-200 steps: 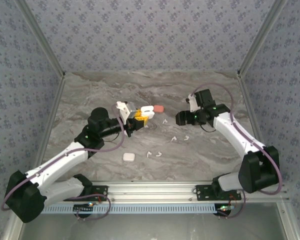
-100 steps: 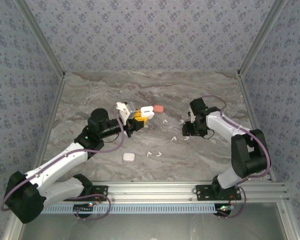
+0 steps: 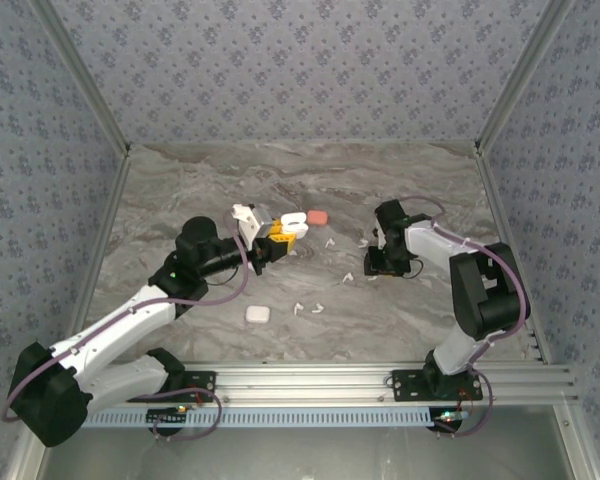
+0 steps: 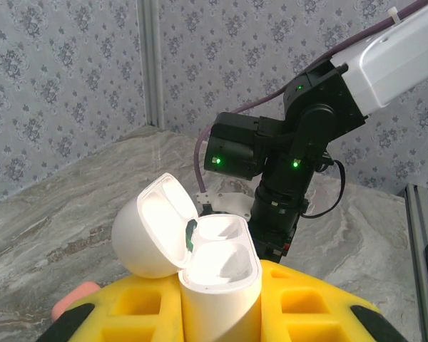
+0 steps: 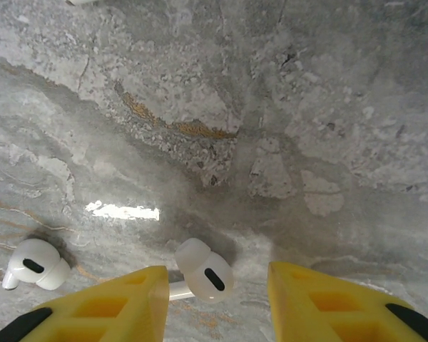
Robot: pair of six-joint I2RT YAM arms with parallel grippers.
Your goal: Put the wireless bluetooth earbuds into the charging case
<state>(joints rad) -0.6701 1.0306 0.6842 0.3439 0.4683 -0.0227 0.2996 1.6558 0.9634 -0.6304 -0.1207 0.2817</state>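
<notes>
- Over the last second the right tool (image 5: 217, 283) has swung in from farther back and dropped close over the table (image 3: 180, 190). Its elbow is now folded tightly.
- Its yellow fingers are about half open, with a white earbud (image 5: 203, 274) lying on the marble between them, not yet gripped. The pick looks about to start.
- A second earbud (image 5: 34, 265) lies just outside the right tool's fingers, near enough to be nudged as they close.
- The left tool (image 4: 218, 317) has not moved. It is clamped on the open charging case (image 4: 215, 260), held above the table with the lid tipped back and both wells empty, so no bud is seated yet.
- Other loose earbuds (image 3: 318, 308) lie scattered between the arms, with a closed white case (image 3: 257, 314) near the front and a pink case (image 3: 318, 216) just behind the held one.
- The two tools are well apart, so the picked bud has to be carried across to the case.
</notes>
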